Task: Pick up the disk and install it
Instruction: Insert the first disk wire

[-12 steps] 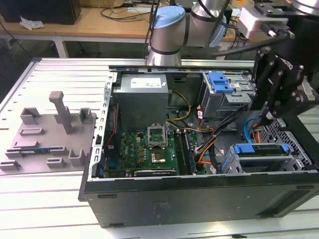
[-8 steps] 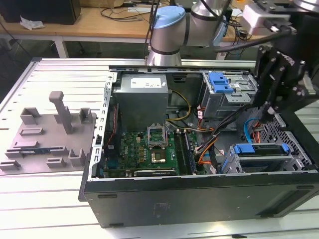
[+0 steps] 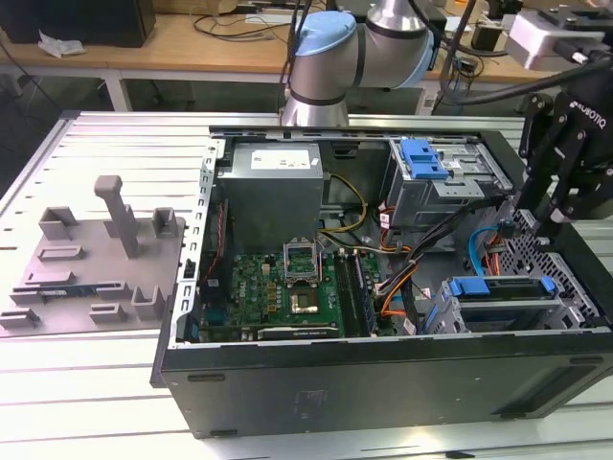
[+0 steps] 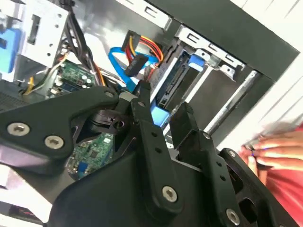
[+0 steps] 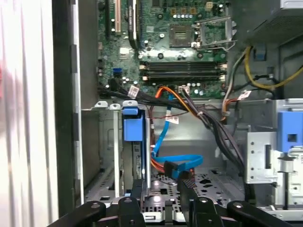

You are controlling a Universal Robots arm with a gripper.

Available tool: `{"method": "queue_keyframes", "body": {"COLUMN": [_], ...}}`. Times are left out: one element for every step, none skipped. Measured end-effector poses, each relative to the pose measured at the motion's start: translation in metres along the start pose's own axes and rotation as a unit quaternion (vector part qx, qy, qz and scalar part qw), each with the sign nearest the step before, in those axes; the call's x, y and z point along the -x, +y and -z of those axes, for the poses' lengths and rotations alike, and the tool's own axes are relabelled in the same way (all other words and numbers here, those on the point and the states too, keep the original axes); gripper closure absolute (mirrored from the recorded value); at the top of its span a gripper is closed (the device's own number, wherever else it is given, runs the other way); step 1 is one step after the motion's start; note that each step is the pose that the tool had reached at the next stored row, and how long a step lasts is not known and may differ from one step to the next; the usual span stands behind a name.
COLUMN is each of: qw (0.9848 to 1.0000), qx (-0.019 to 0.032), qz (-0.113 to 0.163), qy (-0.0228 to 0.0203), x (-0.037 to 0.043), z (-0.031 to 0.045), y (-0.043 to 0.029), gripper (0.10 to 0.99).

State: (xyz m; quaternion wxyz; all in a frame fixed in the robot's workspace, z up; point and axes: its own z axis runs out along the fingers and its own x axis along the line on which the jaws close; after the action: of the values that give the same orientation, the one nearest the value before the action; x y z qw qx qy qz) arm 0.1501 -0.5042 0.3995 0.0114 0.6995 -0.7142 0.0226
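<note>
Empty and with its fingers [image 4: 150, 135] a little apart, the end effector [image 3: 557, 218] hangs just above the open computer case [image 3: 383, 388], at the corner on the exterior view's right. In both wrist views the gap between the fingers shows the inside of the case with nothing clamped there. The disk [image 3: 500, 287] is not in the grip: it stands on edge in the metal bay [image 5: 115, 151] at that same corner, with its blue bracket uppermost. In the first wrist view the disk [image 5: 132, 130] lies just beside and below the line of the fingers, apart from them. Judging by this, the pick-up and the placing into the bay look done, since the disk sits level with the bay's rails and nothing supports it but the bay. Whether it is pushed fully home and latched cannot be told from these views. A blue cable [image 5: 176, 160] loops across the case floor next to the bay, and its dark plug, bundled with red and orange wires, appears to lie loose and not joined to the disk, so the wiring seems undone. The green circuit board [image 3: 287, 287] lies well apart toward the middle of the case. The case stands on the slatted desk [image 3: 77, 407] beside a grey fixture [image 3: 96, 249]. A person's hand [image 4: 279, 151] rests outside the case wall in the second wrist view.
</note>
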Motion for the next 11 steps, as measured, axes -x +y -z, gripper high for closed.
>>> {"method": "queue_keyframes", "body": {"qw": [1.0000,0.9999,0.9996,0.9994,0.9989,0.9989,0.9989,0.9989,0.9989,0.9989,0.9989], "qx": [-0.0006,-0.0011,-0.0016,-0.0018,-0.0021,-0.0023,-0.0024,-0.0029,-0.0035,-0.0037,-0.0037], "qz": [0.000,0.000,0.000,0.001,0.001,0.001,0.001,0.001,0.001,0.001,0.001], "qy": [0.0082,0.0151,0.0267,0.0345,0.0464,0.0478,0.0478,0.0478,0.0477,0.0474,0.0464], "x": [0.0021,0.0046,0.0105,0.0148,0.0236,0.0282,0.0329,0.0413,0.0473,0.0503,0.0507], "z": [0.0002,0.0001,0.0000,0.0000,-0.0002,-0.0005,-0.0011,-0.0017,-0.0022,-0.0024,-0.0025], "y": [0.0000,0.0000,0.0001,0.0002,0.0004,0.0006,0.0007,0.0008,0.0010,0.0009,0.0000], "gripper": [0.643,0.643,0.643,0.643,0.643,0.643,0.643,0.643,0.643,0.643,0.643]}}
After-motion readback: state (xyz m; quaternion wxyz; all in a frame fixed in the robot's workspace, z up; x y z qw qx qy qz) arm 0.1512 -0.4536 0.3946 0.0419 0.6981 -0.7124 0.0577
